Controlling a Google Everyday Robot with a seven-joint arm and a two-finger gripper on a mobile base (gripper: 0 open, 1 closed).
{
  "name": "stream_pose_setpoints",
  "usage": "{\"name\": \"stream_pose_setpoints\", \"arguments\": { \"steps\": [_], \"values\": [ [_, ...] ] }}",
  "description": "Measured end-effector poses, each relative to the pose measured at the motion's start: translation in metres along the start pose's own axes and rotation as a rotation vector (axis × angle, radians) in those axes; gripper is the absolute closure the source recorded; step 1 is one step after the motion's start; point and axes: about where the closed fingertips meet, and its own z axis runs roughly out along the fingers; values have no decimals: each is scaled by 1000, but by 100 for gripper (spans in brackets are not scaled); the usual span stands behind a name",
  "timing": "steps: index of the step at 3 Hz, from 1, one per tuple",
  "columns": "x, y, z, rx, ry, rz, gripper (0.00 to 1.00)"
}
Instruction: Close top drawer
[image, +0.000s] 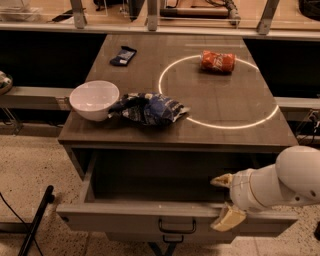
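The top drawer (150, 218) is a wide grey-brown wooden drawer under the tabletop, pulled far out toward me, with a dark loop handle (177, 226) at the centre of its front panel. Its inside looks bare and dark. My gripper (223, 201) comes in from the right on a white arm and straddles the drawer's front edge right of the handle. One tan finger (221, 180) is inside the drawer, the other (228, 219) hangs over the front panel. The fingers are spread apart.
On the table (225, 100) lie a white bowl (94, 99), a crumpled blue chip bag (148, 108), an orange can (217, 61) on its side inside a white ring, and a dark packet (123, 55). A black pole (35, 220) leans at lower left. A second handle (171, 239) shows below.
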Motion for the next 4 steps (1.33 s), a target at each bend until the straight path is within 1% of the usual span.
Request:
{"name": "stream_pose_setpoints", "arguments": {
  "steps": [1,2,3,4],
  "values": [
    [-3,0,-9,4,-3,-2,40],
    [-10,12,-63,46,-37,-27,17],
    [-19,17,-100,74,-65,-51,0],
    [-17,27,-120,78,-67,-47,13]
  ]
}}
